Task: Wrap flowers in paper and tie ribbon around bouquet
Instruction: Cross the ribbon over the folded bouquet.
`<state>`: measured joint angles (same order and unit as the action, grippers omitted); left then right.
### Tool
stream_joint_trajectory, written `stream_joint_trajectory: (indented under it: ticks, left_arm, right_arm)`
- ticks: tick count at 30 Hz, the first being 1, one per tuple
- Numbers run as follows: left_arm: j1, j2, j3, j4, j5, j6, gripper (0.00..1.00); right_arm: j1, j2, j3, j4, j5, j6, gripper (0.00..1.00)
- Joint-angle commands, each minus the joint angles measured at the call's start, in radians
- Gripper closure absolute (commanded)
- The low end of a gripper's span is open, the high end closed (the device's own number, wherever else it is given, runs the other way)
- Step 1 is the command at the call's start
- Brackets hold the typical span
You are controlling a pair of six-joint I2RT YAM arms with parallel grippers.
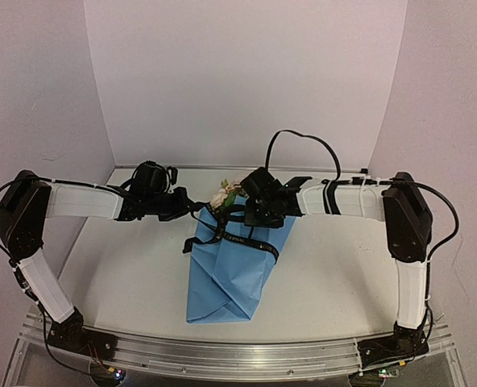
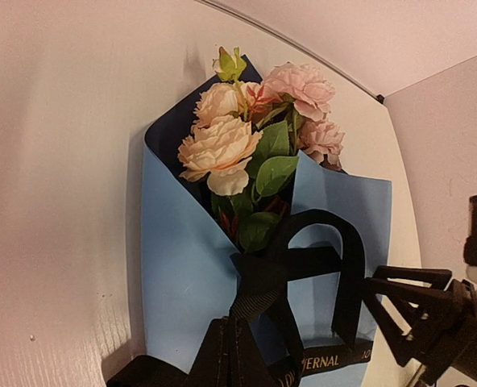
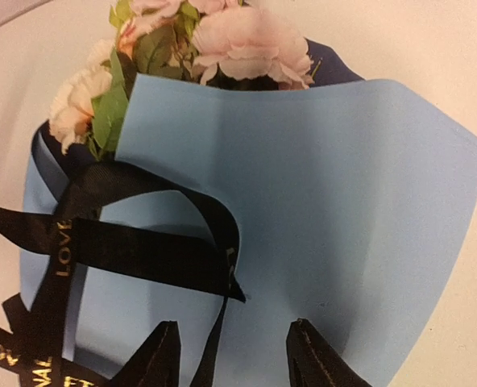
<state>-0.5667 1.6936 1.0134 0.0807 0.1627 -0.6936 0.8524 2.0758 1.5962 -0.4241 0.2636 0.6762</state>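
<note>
bouquet [image 1: 226,270] lies mid-table [image 1: 118,274], flowers [image 2: 222,145] at the far end. top view shows the ribbon [image 1: 259,242] banding the paper [image 1: 222,298]; the wrist views best show its loops and gold lettering. left fingers [image 2: 214,363] closed on a ribbon strand at the bouquet's left; right fingers [image 3: 162,359] apart over the paper, a loose strand between them.

The paper [image 1: 226,278] is presenting matt, smooth, lightly creased. The ribbon [image 3: 142,258] is showing woven cloth grain, gold lettering glossy. The table [image 1: 126,274] is appearing smooth, faintly satin.
</note>
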Motion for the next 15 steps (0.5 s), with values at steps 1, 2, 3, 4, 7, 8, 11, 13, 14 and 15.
stream_joint_trajectory:
  ticks: [1,2,3,4,7,8,11,13,14,15]
  left_arm:
    - [0.001,-0.024,0.055,0.039,0.008,0.023,1.00]
    - [0.000,-0.023,0.054,0.041,0.009,0.022,1.00]
    - [0.001,-0.023,0.054,0.043,0.010,0.022,1.00]
    - [0.001,-0.022,0.054,0.044,0.012,0.020,1.00]
    - [0.001,-0.022,0.053,0.044,0.011,0.020,1.00]
    - [0.001,-0.023,0.053,0.044,0.011,0.020,1.00]
    - [0.000,-0.023,0.053,0.044,0.011,0.019,1.00]
    - [0.000,-0.025,0.053,0.045,0.012,0.018,1.00]
    - [0.001,-0.025,0.052,0.044,0.012,0.018,1.00]
    - [0.001,-0.026,0.051,0.045,0.012,0.018,1.00]
  right_arm:
    - [0.003,-0.093,0.011,-0.004,-0.004,-0.007,0.50]
    - [0.002,-0.088,0.020,-0.015,-0.004,-0.014,0.50]
    - [0.002,-0.079,0.033,-0.024,-0.004,-0.023,0.50]
    - [-0.001,-0.063,0.051,-0.040,-0.013,-0.041,0.54]
    - [-0.008,-0.008,0.107,-0.065,-0.064,-0.082,0.62]
    - [-0.012,0.006,0.124,-0.080,-0.067,-0.089,0.64]
    - [-0.029,0.032,0.149,-0.101,-0.092,-0.098,0.67]
    - [-0.039,0.044,0.155,-0.109,-0.097,-0.102,0.67]
    - [-0.043,0.050,0.157,-0.115,-0.097,-0.104,0.67]
    - [-0.047,0.056,0.162,-0.121,-0.093,-0.108,0.68]
